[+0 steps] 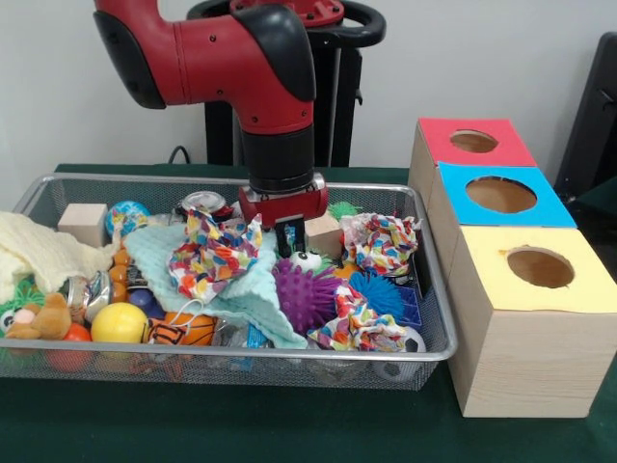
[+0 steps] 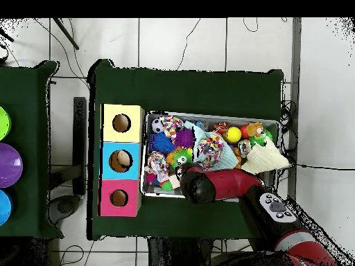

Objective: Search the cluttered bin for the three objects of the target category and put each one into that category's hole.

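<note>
— Table first: what sits on its green cloth?

— Largest is the wire bin, heaped with toys. Beside it stand three wooden boxes, each with one round hole: yellow top, blue top, red top.

— And the cloth things?

— Three crumpled, confetti-patterned fabric pieces: one on a pale green cloth at the middle, one near the boxes' end, one at the front, by a purple spiky ball.

— Claw?

— Claw is down among the toys at the bin's back. Whether its tips are apart or together, I cannot tell.

— Overhead?

— Arm hides it there; only that view shows all three holes as full circles.
</note>
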